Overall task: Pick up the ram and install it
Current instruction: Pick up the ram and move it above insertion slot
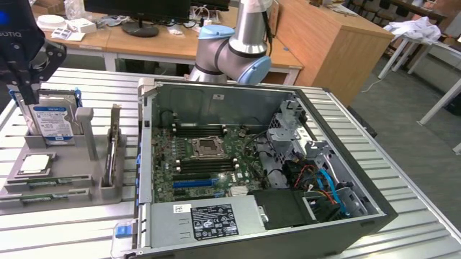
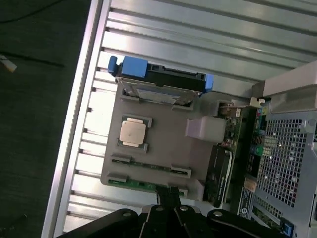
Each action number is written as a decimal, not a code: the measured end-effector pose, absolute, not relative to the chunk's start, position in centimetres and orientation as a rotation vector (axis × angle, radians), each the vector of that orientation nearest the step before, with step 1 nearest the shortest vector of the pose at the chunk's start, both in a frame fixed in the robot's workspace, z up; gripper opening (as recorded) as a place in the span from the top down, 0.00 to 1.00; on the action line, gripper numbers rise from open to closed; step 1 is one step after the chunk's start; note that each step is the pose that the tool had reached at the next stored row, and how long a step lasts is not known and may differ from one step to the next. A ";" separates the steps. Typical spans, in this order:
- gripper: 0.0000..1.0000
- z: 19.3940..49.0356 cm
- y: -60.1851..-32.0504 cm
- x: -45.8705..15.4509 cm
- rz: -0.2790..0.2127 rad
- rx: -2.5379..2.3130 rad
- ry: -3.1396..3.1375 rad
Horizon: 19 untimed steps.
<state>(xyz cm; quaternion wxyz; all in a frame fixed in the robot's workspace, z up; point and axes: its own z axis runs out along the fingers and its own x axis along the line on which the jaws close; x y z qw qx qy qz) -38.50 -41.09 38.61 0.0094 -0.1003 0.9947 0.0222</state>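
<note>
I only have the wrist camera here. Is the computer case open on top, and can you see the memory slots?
Observer: Yes, the case lies open, and the black memory slots beside the processor socket look empty.
Operator: How high is the gripper over the tray?
Observer: The gripper hangs well above the gray tray, clear of the ram standing on edge in it and of the upright hard drive.
</note>
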 end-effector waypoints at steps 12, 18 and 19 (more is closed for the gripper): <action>0.89 38.6 -41.1 -38.5 0.071 -0.650 3.059; 0.89 38.6 -41.1 -38.5 0.072 -0.817 3.021; 0.89 38.5 -41.1 -38.5 0.072 -0.844 3.014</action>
